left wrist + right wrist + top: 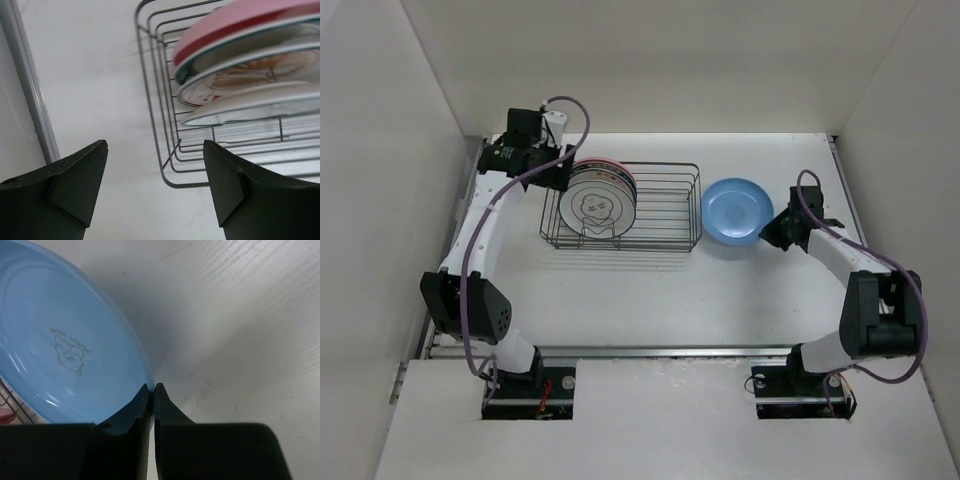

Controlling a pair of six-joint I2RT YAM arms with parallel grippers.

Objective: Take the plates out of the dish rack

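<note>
Looking at the overhead view, you've got the right pincer [152, 390] pinched shut on the rim of the blue plate [734, 210]. That plate is out of the wire, over the worktop [650, 290] just right of the dish rack [665, 215]. I'd call it unloaded bar the release.

Now the relation that matters. The plates [601, 200] in the rack stand on edge, packed together at its left end, faces toward the bottom of the frame and rims running left to right. Your left pincer [155, 145] hangs by the rack's upper-left corner, spread wide with nothing between its fingers. In its own camera the plates lie up and to the right, with the pink plate [235, 20] topmost in frame, and the rack's corner wire shows in the gap beyond the fingers.

So the left arm is clearly the nearer one; the right sits well apart, across the rack. My read: you need to shift right and come down over a rim.
</note>
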